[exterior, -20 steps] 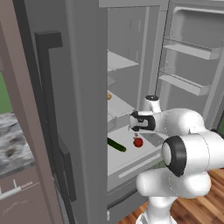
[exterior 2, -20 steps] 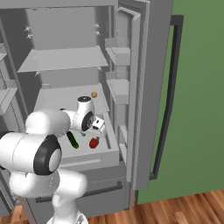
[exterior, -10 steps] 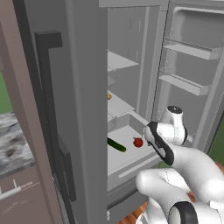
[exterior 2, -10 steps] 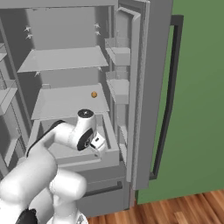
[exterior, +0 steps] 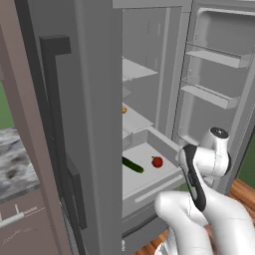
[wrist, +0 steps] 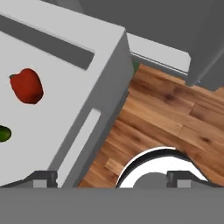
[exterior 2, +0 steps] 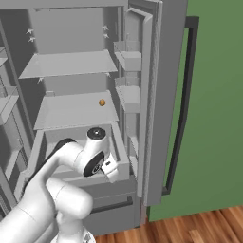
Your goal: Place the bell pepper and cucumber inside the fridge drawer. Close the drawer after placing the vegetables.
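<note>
Grey fridge interior [exterior 2: 71, 61], doors swung wide, wooden floor [wrist: 175, 113] below. Two vegetables lying in one pulled-out fridge drawer [exterior: 149, 187]: one bell pepper [exterior: 157, 162], red and rounded, and one cucumber [exterior: 133, 165], dark green, just beside it toward the left, the two apart and not touching. Same pair seen from the hand camera: bell pepper [wrist: 26, 85] on the pale drawer floor, a tip of the cucumber [wrist: 4, 134] at the picture's edge. Drawer [wrist: 94, 127] standing open, its long pale bar handle across the front. One small orange item [exterior 2: 101, 102] on the shelf above. One tool [wrist: 111, 179], fingers spread wide and holding nothing (hovering past the drawer's front corner, over the floor). One white arm [exterior: 209, 159] bent in front of the drawer.
</note>
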